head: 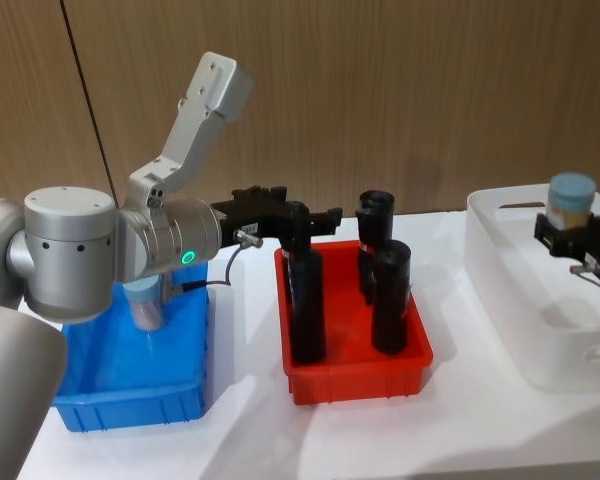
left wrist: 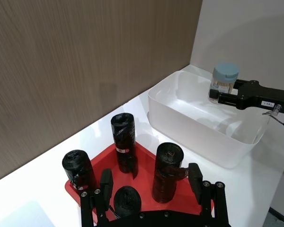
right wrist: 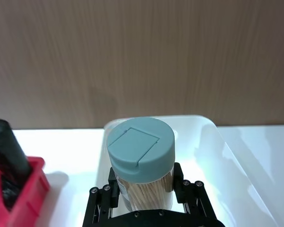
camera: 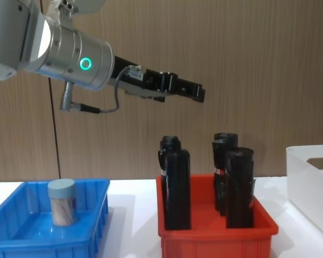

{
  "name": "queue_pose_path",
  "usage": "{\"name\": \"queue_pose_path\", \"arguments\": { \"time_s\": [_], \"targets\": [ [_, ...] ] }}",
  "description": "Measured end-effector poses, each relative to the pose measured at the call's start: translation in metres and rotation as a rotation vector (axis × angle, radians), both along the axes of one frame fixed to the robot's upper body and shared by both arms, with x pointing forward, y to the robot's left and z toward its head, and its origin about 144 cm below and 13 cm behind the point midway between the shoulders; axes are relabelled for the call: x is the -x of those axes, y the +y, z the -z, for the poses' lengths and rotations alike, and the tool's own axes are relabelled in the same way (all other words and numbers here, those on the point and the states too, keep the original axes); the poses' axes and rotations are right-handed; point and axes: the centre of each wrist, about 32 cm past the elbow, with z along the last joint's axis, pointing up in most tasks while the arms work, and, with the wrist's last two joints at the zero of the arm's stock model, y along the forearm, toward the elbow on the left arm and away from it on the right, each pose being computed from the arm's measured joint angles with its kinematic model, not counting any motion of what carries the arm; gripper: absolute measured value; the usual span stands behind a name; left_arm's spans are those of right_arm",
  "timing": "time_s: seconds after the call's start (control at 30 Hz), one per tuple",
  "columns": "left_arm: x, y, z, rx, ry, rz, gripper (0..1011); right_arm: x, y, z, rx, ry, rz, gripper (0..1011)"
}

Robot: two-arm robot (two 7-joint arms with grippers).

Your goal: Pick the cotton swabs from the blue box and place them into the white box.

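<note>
Over the white box (head: 498,285), the right hand (right wrist: 143,189) is clamped on a cotton swab jar (right wrist: 141,153), held upright by its body, seemingly so it can drop in lid-up. A second jar (camera: 61,203) stands in the blue box (camera: 21,244). The left hand (left wrist: 150,177), fingers apart, hovers above the red bin (camera: 215,239), likely keeping clear

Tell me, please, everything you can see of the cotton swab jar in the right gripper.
The cotton swab jar is a small clear cylinder with a pale blue-grey round lid showing a flip-tab outline; swab sticks show through the wall. It stands upright, clamped at its sides by the right gripper, above the white box, touching nothing else.
</note>
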Motion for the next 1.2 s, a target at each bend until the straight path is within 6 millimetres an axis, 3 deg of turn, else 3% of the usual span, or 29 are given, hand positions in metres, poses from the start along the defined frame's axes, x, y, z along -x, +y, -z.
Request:
{"name": "queue_pose_path", "arguments": {
  "time_s": [0.7,1.13,1.2],
  "targets": [
    [0.0,0.0,0.0,0.0,0.0,0.0,1004,-0.016,-0.02,0.024,0.016,0.195,0.063,645],
    [0.0,0.0,0.0,0.0,0.0,0.0,1004,-0.021,-0.025,0.032,0.01,0.236,0.077,999],
    [0.0,0.0,0.0,0.0,0.0,0.0,1004,-0.021,-0.025,0.032,0.01,0.235,0.078,1002]
  ]
}}
